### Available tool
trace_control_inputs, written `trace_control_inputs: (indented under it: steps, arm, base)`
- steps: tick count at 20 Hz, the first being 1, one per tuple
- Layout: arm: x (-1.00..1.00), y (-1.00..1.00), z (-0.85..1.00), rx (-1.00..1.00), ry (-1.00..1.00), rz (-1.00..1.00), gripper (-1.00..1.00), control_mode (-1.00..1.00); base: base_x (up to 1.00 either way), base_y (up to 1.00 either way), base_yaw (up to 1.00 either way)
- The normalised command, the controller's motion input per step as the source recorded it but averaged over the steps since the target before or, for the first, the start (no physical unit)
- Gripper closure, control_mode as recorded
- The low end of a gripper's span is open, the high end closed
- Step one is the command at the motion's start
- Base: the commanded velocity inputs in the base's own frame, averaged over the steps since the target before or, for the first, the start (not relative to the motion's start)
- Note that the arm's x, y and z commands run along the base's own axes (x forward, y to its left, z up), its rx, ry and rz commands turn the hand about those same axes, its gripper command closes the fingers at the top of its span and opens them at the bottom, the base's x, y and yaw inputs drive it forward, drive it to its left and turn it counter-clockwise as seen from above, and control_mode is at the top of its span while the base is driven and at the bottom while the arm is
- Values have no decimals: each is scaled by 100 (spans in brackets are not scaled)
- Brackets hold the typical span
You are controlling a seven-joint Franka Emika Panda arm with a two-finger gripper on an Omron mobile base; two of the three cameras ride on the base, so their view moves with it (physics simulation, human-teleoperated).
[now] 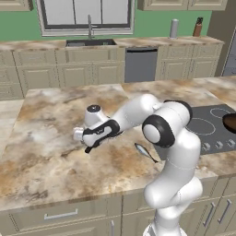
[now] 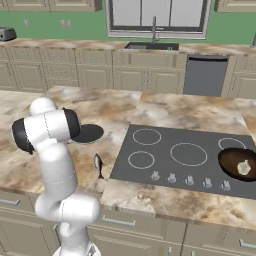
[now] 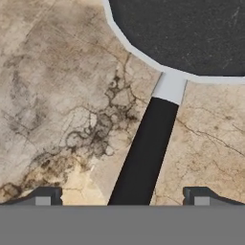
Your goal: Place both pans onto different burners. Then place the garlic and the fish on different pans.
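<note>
The gripper [image 3: 122, 197] hangs wide open over the black handle [image 3: 143, 153] of the flat pan [image 3: 191, 33], gripping nothing. That pan lies on the counter [image 1: 41, 152], left of the cooktop [image 2: 165, 170]. The fish [image 2: 98, 164] lies just off the cooktop's left edge. The brown pan [image 2: 239, 165] with the garlic [image 2: 243, 168] sits at its right edge. The handle runs slanted between the fingertips, nearer one; closing off-centre could twist the pan or let it slip.

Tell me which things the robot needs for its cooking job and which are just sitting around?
Needed:
black pan
brown pan holding garlic
fish
burners
open gripper over the black pan's handle

Just there:
sink
toaster
dishwasher
bottle
</note>
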Motion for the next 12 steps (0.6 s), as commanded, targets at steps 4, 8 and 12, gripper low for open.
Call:
trace_control_inputs:
  steps: [4, 8, 12]
  arm:
    - [0, 0, -13, 0, 0, 0, -100, -100]
    - [0, 0, -10, 0, 1, 0, -100, -100]
    - [0, 0, -10, 0, 2, 0, -100, -100]
  base:
    - [0, 0, 0]
    - [0, 0, 0]
    - [0, 0, 0]
